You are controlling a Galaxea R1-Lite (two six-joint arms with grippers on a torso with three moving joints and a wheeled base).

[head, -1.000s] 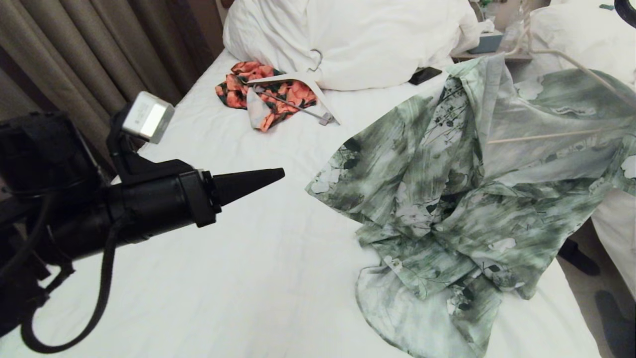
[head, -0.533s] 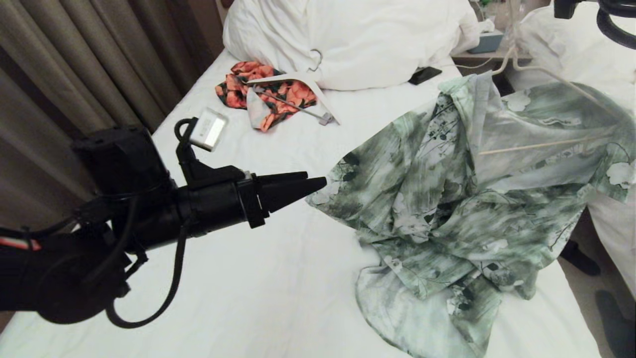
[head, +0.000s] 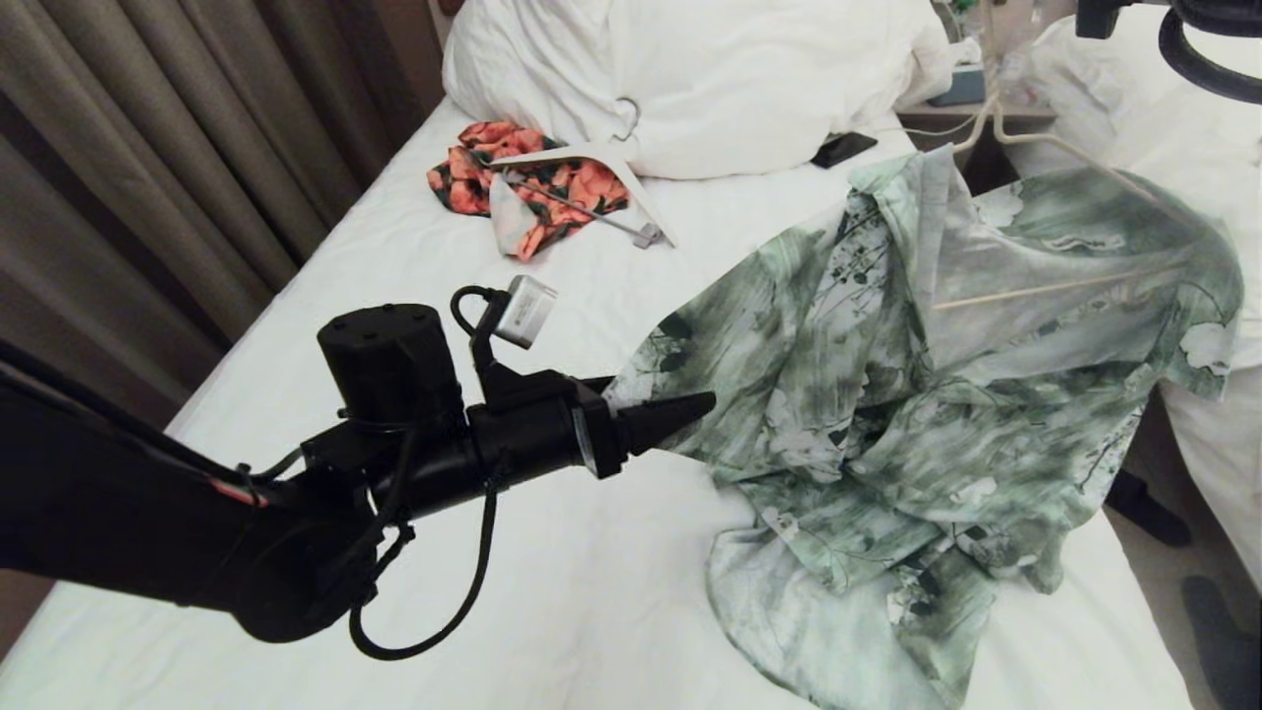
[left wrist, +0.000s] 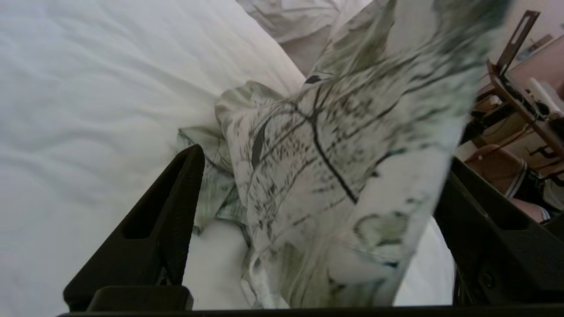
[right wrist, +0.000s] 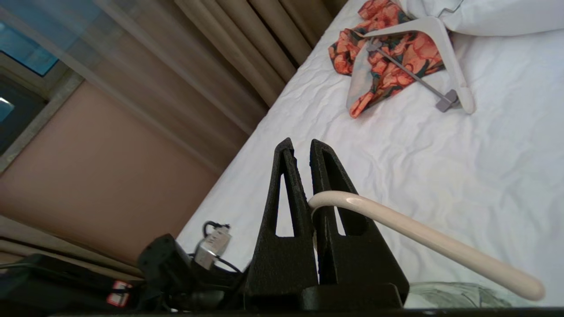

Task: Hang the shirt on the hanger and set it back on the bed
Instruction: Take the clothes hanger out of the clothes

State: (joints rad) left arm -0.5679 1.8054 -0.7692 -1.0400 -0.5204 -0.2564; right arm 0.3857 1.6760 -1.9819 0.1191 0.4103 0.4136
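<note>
The green and white shirt [head: 937, 394] hangs half draped from the cream hanger [head: 1045, 286], its lower half piled on the bed [head: 552, 592]. My right gripper [right wrist: 302, 147] is shut on the hanger's [right wrist: 418, 237] hook, holding it up at the bed's right side; the head view shows only a bit of that arm at the top right corner. My left gripper [head: 680, 414] is open at the shirt's left edge. In the left wrist view a hanging fold of the shirt [left wrist: 330, 154] lies loose between the wide-apart fingers [left wrist: 176, 198].
An orange floral garment [head: 532, 187] with a thick white hanger [head: 631, 187] lies near the pillows [head: 739, 79]. A black phone [head: 843, 148] rests beside them. Curtains [head: 148, 148] run along the left. Another bed [head: 1213, 414] stands on the right.
My left arm has swung right and down to the shirt's left edge while its jaws opened wide. The hanger and shirt have shifted a little to the left.
</note>
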